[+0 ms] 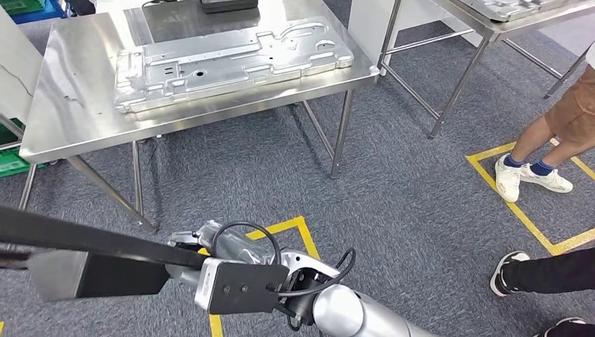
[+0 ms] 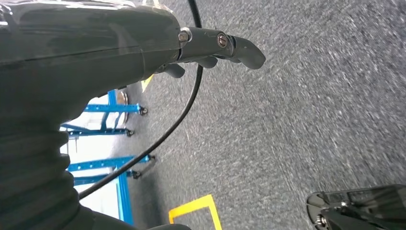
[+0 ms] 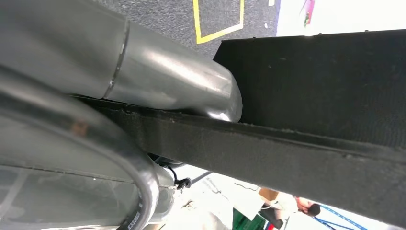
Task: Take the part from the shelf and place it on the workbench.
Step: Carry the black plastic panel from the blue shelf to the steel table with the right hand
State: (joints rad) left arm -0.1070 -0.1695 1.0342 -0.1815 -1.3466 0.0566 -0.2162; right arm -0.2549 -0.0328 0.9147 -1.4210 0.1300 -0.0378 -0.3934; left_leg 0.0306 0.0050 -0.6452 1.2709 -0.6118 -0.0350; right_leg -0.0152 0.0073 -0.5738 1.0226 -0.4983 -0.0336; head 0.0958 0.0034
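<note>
Part: a long black flat piece, lying across the lower left of the head view, well short of the workbench. Right hand is holding it, thumb pressing on its edge; the other fingers are hidden. Left hand is hanging over the grey carpet, fingers loosely curled, holding nothing. A metal panel is lying on the workbench. A person's shoes are standing near yellow floor tape.

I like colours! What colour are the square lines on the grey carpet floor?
Yellow. The taped square outlines on the grey carpet show best in the head view.
</note>
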